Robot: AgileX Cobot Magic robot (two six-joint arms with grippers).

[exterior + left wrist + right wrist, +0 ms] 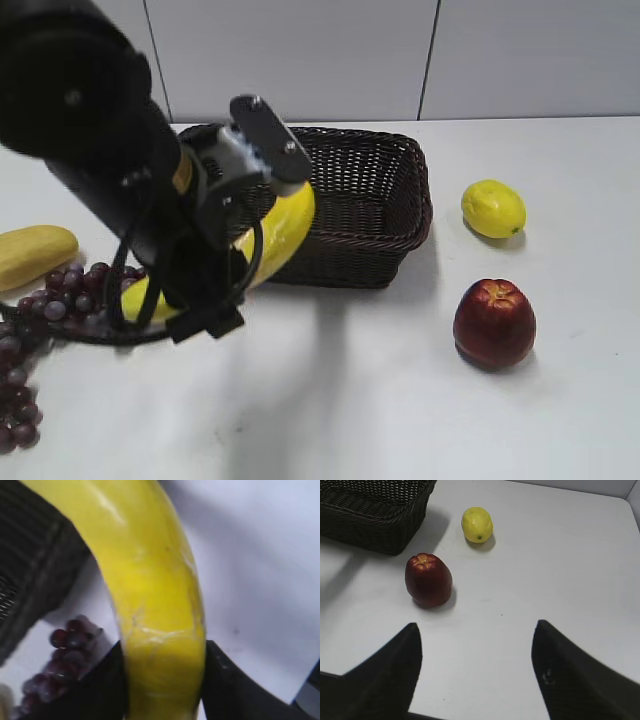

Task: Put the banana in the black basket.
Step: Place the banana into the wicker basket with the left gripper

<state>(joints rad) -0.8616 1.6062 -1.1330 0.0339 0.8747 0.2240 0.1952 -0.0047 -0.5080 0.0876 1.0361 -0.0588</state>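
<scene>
Banana [155, 605] glossy plastic, crinkled; black basket [370, 200] woven wicker; table [350, 400] matt.

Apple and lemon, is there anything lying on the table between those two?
Nothing. In the right wrist view, only bare white table separates the apple from the lemon.

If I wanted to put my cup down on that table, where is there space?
The widest bare stretch is the near table, in front of the black basket and left of the apple. The far right, beyond the lemon, is free too. The left is crowded: grapes, a pale yellow fruit and the left claw holding the banana.
</scene>
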